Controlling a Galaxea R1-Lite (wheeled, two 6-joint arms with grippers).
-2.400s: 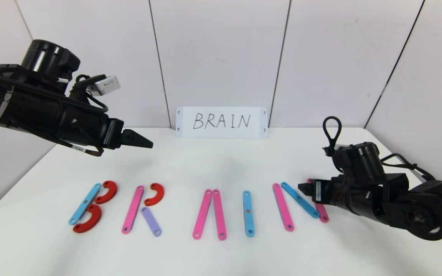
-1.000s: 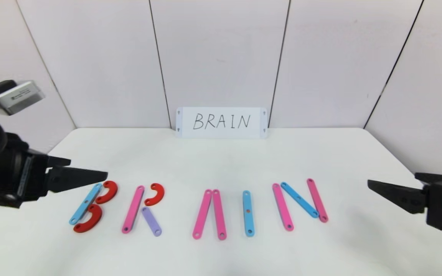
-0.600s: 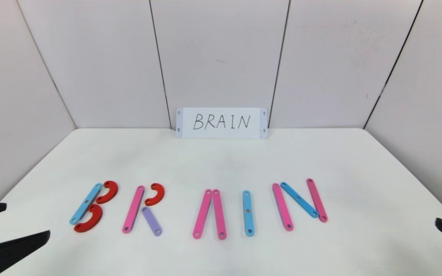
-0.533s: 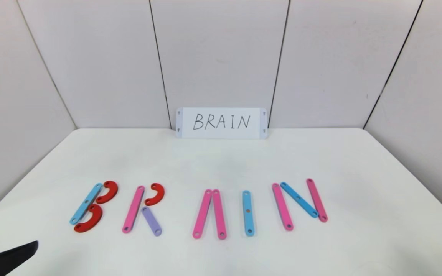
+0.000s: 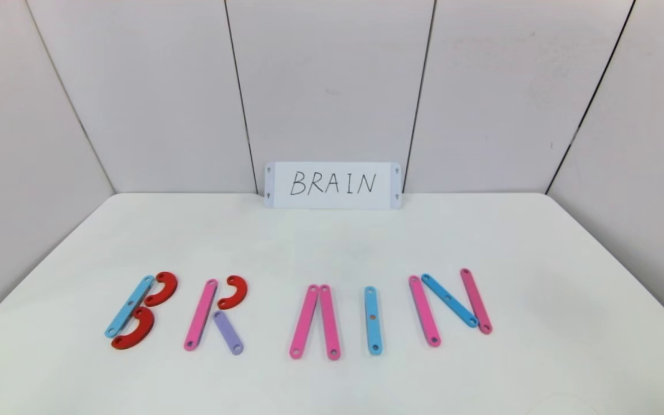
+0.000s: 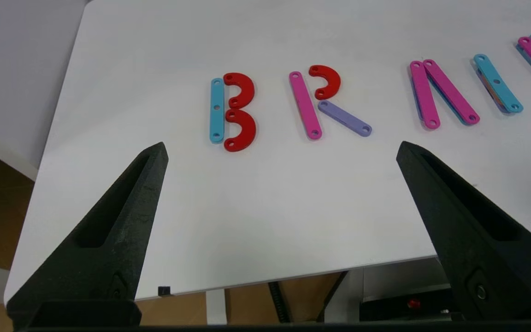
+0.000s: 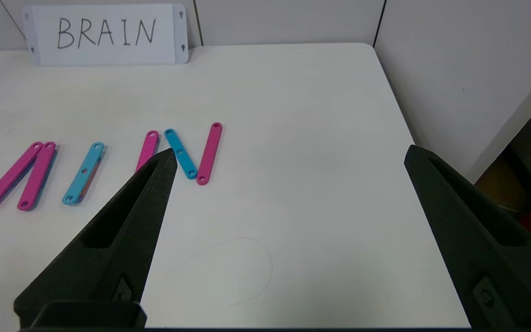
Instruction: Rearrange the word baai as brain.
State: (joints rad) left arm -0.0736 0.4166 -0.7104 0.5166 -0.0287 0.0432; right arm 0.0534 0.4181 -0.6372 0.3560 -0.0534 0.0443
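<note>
The word brain lies in flat plastic pieces across the near half of the white table [image 5: 332, 248]. B [image 5: 129, 306] is a blue strip with two red curves. R [image 5: 200, 314] is a pink strip, a red curve and a short purple strip. A [image 5: 304, 321] is two pink strips, I [image 5: 372, 320] one blue strip, N [image 5: 450, 301] pink, blue, pink. The word baai is not in view. Neither gripper shows in the head view. My left gripper [image 6: 281, 146] hangs open and empty over the near table edge, short of B [image 6: 216, 109]. My right gripper [image 7: 291, 150] is open and empty beside N [image 7: 180, 153].
A white card [image 5: 332, 184] with handwritten BRAIN leans on the back wall. Grey wall panels close the table at the back and both sides. The near table edge [image 6: 293, 273] shows in the left wrist view, with floor and frame below.
Both arms have drawn back from over the letters toward the near side and left the head view. Both grippers stay open. The letters have not moved.
</note>
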